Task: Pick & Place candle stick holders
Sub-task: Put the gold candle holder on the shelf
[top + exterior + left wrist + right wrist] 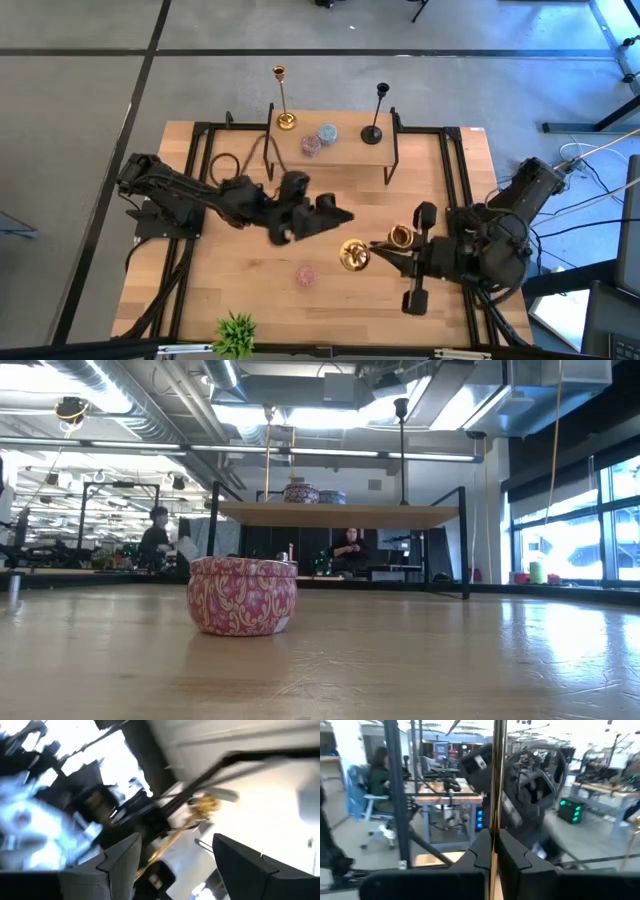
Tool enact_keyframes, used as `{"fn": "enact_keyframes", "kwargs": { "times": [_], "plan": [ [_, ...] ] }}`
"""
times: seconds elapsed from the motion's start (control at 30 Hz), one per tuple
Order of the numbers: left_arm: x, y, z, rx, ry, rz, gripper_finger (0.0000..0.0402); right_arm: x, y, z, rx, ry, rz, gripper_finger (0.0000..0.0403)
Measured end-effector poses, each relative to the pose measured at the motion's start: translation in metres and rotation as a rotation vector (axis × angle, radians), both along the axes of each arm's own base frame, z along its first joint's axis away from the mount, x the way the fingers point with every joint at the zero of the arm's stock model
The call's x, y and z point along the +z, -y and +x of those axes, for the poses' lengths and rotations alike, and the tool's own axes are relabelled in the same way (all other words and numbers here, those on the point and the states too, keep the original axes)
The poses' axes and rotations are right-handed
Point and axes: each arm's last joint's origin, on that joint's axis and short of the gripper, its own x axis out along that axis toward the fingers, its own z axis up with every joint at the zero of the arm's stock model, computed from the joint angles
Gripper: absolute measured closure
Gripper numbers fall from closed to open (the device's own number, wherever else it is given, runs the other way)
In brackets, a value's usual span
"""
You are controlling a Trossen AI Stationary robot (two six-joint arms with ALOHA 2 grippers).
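1. Two holders, one gold (pixel 282 97) and one black (pixel 377 115), stand on the shelf (pixel 350 152) at the bench's (pixel 240 280) far edge.
2. I see my right gripper (pixel 378 247) clamped on the third holder (pixel 353 254), mid-bench.
3. My left gripper (pixel 340 214) hangs beside it, fingers apart.

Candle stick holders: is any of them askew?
No: one gold holder is held upright, clamped in the right gripper; the other gold holder and the black holder stand upright on the shelf.

Left claw (pixel 335 215) hangs mid-table, fingers parted (arm stretched inward), facing the clamped right claw (pixel 378 248).
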Motion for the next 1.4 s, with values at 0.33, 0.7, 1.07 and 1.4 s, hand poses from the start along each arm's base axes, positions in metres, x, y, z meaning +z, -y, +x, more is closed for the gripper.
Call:
{"fn": "enact_keyframes", "kwargs": {
  "times": [0.33, 0.7, 1.07, 1.4],
  "plan": [
    [-0.001, 0.039, -0.015, 0.365, 0.032, 0.418, 0.0160, -0.006, 0.011, 0.004, 0.055, -0.024, 0.249, 0.0393],
    [-0.034, 0.054, -0.014, 0.675, -0.434, 0.523, 0.0160, -0.024, 0.053, 0.023, 0.104, -0.236, 0.419, 0.0393],
    [-0.040, 0.035, -0.006, 0.812, -0.519, 0.641, 0.0160, -0.021, 0.083, 0.038, -0.153, -0.147, 0.327, 0.0393],
    [-0.047, 0.005, 0.005, 0.918, -0.628, 0.736, 0.0164, -0.033, 0.109, 0.074, -0.221, -0.143, 0.335, 0.0393]
  ]
}}
